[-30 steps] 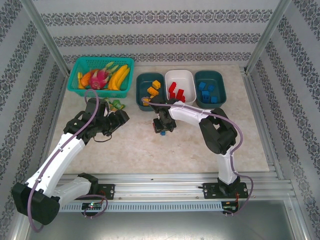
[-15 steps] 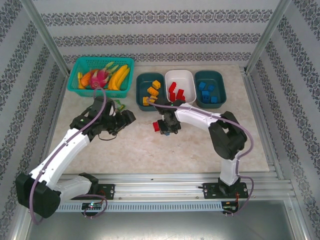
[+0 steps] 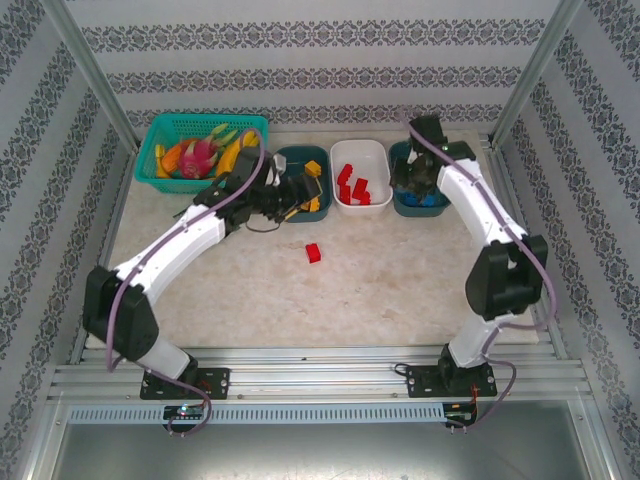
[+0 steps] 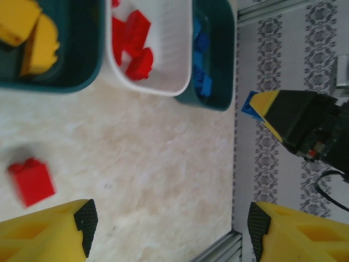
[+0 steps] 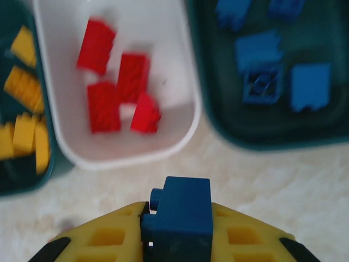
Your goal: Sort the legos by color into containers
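Right wrist view reveals the right gripper [image 5: 177,232] clamping a blue lego [image 5: 182,210]; left gripper [image 4: 170,219] gapes wide.

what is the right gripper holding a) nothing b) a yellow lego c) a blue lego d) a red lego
c: in the right wrist view a blue lego sits clamped in the right gripper, just short of the tubs.

1. red brick [image 4: 31,182]: blurred.
2. yellow-brick tub [image 4: 65,84]: cut by top edge.
3. blue brick [image 5: 180,215]: base cut by bottom edge.
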### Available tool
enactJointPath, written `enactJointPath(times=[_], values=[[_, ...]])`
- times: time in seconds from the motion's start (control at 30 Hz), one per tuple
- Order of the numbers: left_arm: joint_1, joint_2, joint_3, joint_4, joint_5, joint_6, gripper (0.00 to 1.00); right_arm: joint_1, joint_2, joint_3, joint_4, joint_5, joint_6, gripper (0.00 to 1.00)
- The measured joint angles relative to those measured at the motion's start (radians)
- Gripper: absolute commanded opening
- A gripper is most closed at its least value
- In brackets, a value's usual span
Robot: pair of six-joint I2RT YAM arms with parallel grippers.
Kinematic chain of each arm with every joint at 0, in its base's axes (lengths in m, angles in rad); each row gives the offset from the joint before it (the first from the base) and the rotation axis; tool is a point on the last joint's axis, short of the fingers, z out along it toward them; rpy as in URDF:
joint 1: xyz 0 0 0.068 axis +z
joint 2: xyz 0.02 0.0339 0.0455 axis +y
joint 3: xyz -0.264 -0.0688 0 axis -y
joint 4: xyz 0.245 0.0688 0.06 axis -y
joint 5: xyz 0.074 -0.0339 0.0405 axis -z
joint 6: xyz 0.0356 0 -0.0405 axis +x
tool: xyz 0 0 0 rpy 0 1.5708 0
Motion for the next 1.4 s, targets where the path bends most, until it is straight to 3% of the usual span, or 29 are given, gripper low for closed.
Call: enactJointPath(times=[0.3,0.73,1.13,1.4], values=[[0.0,0.298,0.304,0.06,0.041,-0.006,0.76,-0.151,0.382,0.35,0.042,-0.026,0.053,0.23],[0.0,0.601,0.724,0.048,0.066,-0.006,0.77,-0.212,0.762,0.766,0.057,-0.12,0.208,0.25],[0.0,0.626,0.782,0.001,0.07,-0.004,0.77,-0.236,0.865,0.851,0.056,-0.181,0.312,0.5],[0.0,0.595,0.756,-0.066,0.058,0.029,0.77,-0.228,0.813,0.81,0.054,-0.185,0.31,0.48]])
